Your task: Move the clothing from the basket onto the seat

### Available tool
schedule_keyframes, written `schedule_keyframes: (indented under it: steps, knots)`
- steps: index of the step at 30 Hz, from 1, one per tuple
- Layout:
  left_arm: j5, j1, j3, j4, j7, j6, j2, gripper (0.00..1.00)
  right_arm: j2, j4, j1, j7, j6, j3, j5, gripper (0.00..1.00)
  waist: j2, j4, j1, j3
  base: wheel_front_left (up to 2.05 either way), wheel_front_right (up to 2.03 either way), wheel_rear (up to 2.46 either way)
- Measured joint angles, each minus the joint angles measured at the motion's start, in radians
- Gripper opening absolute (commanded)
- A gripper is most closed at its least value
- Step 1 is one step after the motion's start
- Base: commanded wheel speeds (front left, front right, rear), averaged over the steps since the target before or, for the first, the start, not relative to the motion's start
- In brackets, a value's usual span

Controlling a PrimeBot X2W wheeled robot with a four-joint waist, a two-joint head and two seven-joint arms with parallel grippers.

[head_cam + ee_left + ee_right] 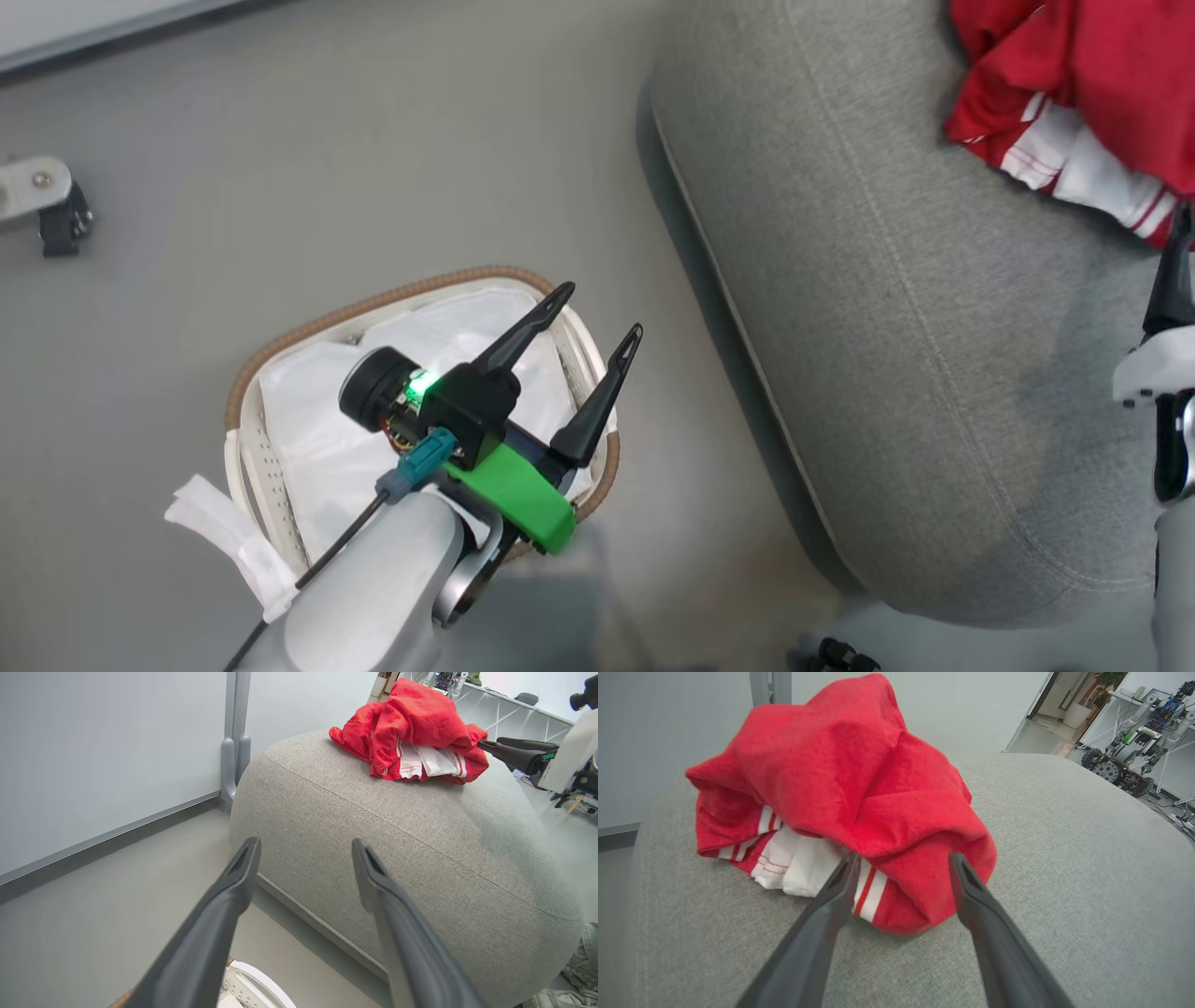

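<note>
The red clothing [1083, 75] with white stripes lies bunched on the grey seat [887, 327] at the upper right. In the right wrist view my right gripper [905, 858] is open, its fingertips against the near edge of the clothing [859, 774] on the seat [1064, 835]. Over the basket [392, 299], whose white liner shows, my left gripper [600, 310] hangs open with nothing in it. The left wrist view looks between the left gripper's [306, 844] fingers at the seat [397, 826], the clothing [416, 723] and the right gripper [490, 743] beside it.
The basket stands on smooth grey floor left of the seat's rounded corner. A caster wheel [47, 205] sits at the far left. A white strip [224, 541] hangs off the left arm's cable. A white wall panel [107, 756] runs behind the seat.
</note>
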Motion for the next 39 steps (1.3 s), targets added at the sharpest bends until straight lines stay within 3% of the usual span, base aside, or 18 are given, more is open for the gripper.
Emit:
schedule_keyframes:
  steps: [9, 16, 39]
  knots:
    - [0.023, 0.075, 0.040, 0.015, 0.000, 0.000, -0.035, 1.00, 0.023, -0.139, 0.125, 0.000, 0.000, 0.073, 0.066, 1.00, 0.0000, -0.023, -0.0001, -0.121, 0.00, 0.00, 0.00]
    - [0.028, 0.126, 0.105, 0.025, 0.000, 0.000, -0.065, 1.00, 0.040, -0.170, 0.172, 0.000, 0.000, 0.132, 0.091, 1.00, 0.0000, -0.009, -0.0001, -0.200, 0.00, 0.00, 0.00]
    - [0.188, 0.331, 0.548, 0.059, 0.000, 0.040, -0.117, 1.00, 0.098, -0.135, 0.198, 0.000, 0.000, 0.393, 0.174, 1.00, 0.0000, 0.251, -0.0001, -0.298, 0.00, 0.00, 0.00]
